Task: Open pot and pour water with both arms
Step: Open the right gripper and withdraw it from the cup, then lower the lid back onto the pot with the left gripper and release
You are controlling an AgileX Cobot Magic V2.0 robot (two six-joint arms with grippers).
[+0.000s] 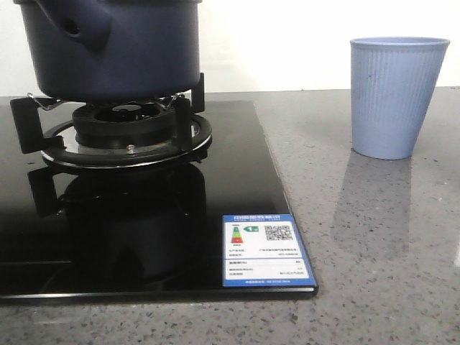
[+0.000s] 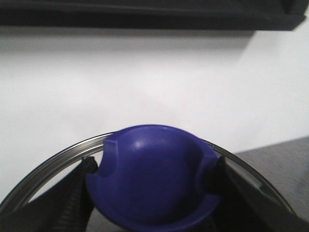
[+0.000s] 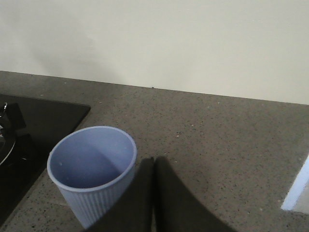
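On my front view, the pot (image 1: 108, 47) sits on the burner grate (image 1: 118, 133) of the black glass cooktop (image 1: 144, 237), its stubby handle (image 1: 90, 29) facing me; the light blue cup (image 1: 397, 97) stands well apart on the grey counter (image 1: 381, 251). My left wrist view shows the left gripper (image 2: 152, 179) clamped on the blue lid knob (image 2: 152, 176) above the glass lid (image 2: 58, 159). My right wrist view shows the right gripper (image 3: 153, 193) pressed together, just beside the cup.
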